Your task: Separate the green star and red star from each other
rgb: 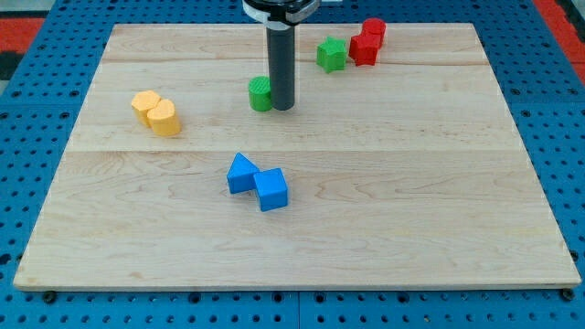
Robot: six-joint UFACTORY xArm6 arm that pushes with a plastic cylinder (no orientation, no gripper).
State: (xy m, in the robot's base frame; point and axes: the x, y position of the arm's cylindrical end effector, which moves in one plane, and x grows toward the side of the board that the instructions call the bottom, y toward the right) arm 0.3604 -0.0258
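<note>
The green star [331, 54] lies near the view's top, right of centre. The red star [363, 48] sits just to its right, almost touching it, and a red cylinder [374, 31] touches the red star at its upper right. My tip [282, 106] rests on the board to the lower left of the green star, about a block's width away from it. A round green block [261, 93] touches the rod on its left side.
Two yellow blocks [156, 112] sit together at the view's left. A blue triangle [241, 173] and a blue cube [271, 189] touch each other at the centre. The wooden board [439, 183] lies on a blue perforated base.
</note>
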